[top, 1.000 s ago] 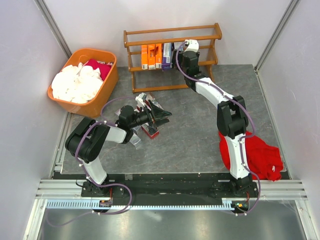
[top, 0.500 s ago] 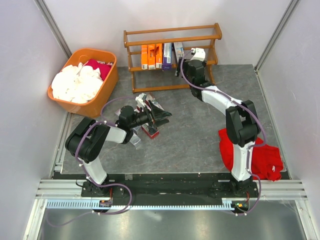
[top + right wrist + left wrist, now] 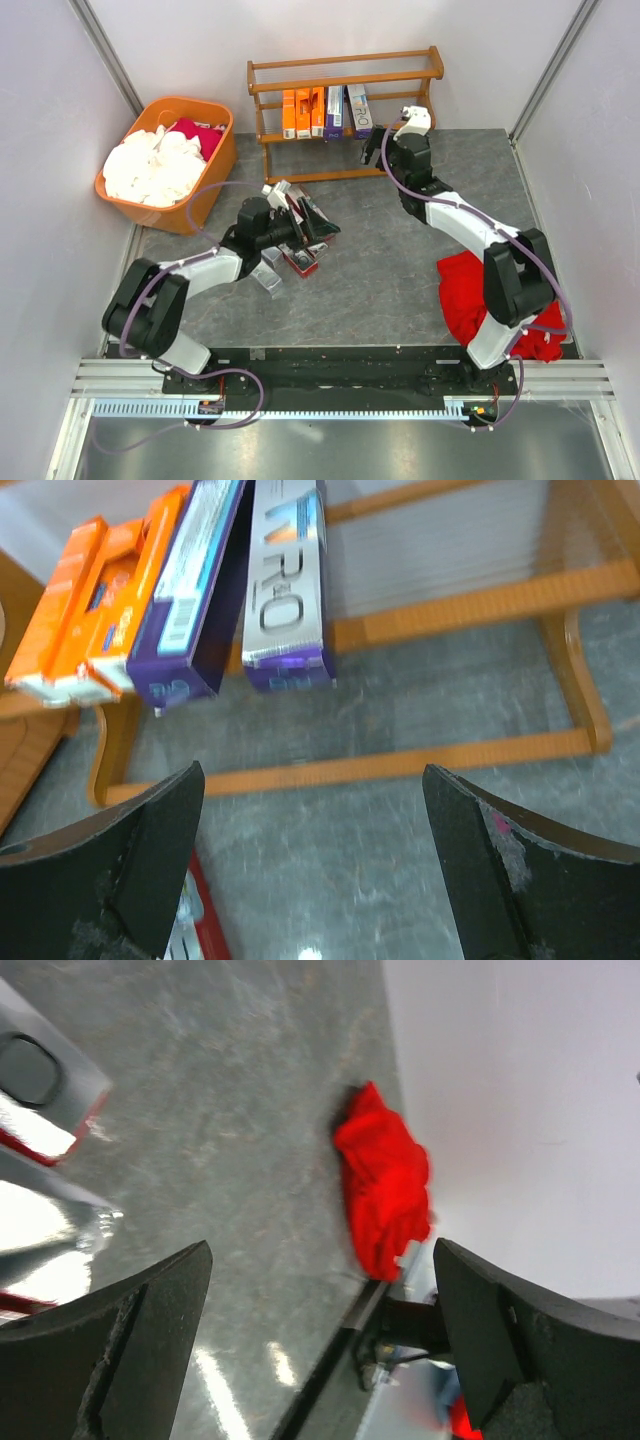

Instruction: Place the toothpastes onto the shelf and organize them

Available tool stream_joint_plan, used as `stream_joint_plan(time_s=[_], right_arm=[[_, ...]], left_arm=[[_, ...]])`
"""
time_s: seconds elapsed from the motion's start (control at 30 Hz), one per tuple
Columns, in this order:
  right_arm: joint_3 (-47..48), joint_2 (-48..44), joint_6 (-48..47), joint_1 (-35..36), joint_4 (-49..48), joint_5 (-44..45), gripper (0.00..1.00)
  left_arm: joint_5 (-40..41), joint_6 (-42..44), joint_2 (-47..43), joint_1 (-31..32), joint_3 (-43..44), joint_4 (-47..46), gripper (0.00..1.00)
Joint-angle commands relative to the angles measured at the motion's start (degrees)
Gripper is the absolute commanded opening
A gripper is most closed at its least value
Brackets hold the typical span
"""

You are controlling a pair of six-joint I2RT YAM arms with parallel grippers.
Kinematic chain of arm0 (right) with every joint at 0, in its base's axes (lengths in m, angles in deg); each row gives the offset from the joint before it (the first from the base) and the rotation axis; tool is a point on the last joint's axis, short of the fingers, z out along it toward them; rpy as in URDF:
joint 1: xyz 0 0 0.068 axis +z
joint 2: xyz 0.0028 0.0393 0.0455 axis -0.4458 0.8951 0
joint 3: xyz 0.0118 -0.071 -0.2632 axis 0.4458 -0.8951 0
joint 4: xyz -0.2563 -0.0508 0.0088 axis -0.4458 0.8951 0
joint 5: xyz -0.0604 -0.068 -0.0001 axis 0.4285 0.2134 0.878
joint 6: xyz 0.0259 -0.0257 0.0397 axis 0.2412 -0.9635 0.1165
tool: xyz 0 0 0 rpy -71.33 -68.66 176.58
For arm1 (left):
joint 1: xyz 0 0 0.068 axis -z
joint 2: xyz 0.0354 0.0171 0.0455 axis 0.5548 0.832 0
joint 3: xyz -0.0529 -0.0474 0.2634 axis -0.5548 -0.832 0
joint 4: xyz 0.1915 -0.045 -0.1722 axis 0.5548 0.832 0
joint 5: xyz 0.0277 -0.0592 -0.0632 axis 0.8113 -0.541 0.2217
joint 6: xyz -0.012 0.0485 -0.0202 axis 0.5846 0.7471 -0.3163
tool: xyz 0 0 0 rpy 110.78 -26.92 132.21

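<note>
The shelf [image 3: 345, 66] stands at the back of the table. On its middle tier stand three orange toothpastes [image 3: 303, 112], a purple one [image 3: 335, 110] and a silver-and-purple one [image 3: 358, 109]. They also show in the right wrist view, the orange [image 3: 95, 620], the purple [image 3: 190, 590] and the silver-and-purple [image 3: 285, 580]. My right gripper [image 3: 373, 152] [image 3: 312, 780] is open and empty, just in front of the shelf's right part. A loose pile of silver and red toothpastes [image 3: 287, 250] [image 3: 40, 1110] lies left of centre. My left gripper [image 3: 325, 225] [image 3: 320, 1260] is open and empty at the pile's right edge.
An orange tub [image 3: 215, 175] with white and red cloths stands at the back left. A red cloth [image 3: 500, 300] [image 3: 385, 1190] lies by the right arm's base. The shelf's lower rail [image 3: 400, 765] runs across the right wrist view.
My right gripper has drawn back from the silver-and-purple carton on the shelf, to the right and towards me. My left arm has shifted, its elbow moving left.
</note>
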Motion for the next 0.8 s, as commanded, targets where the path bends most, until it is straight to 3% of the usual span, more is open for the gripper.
stream_joint_plan(time_s=[0.0, 0.13, 0.27, 0.47, 0.77], right_arm=[[-5.98, -6.65, 2.16, 0.66, 1.15, -2.82, 0.98], [-10.64, -8.34, 0.93, 5.12, 3.34, -2.83, 0.98], [-10.91, -5.62, -1.61, 11.02, 4.5, -2.21, 0.98], [-6.44, 4.66, -1.62, 15.69, 4.85, -4.94, 0.98], [2.09, 16.36, -0.57, 15.96, 6.78, -8.19, 0.97]], left_arm=[[13.07, 14.39, -7.57, -0.11, 4.0, 19.33, 1.0], [21.16, 17.91, -10.48, -0.46, 6.02, 30.49, 1.0], [26.0, 17.48, -12.76, -1.95, 5.67, 35.08, 1.0], [23.3, 15.98, -14.87, -7.66, 3.65, 36.24, 1.0], [19.33, 17.47, -17.43, -13.56, 1.45, 35.97, 1.0]])
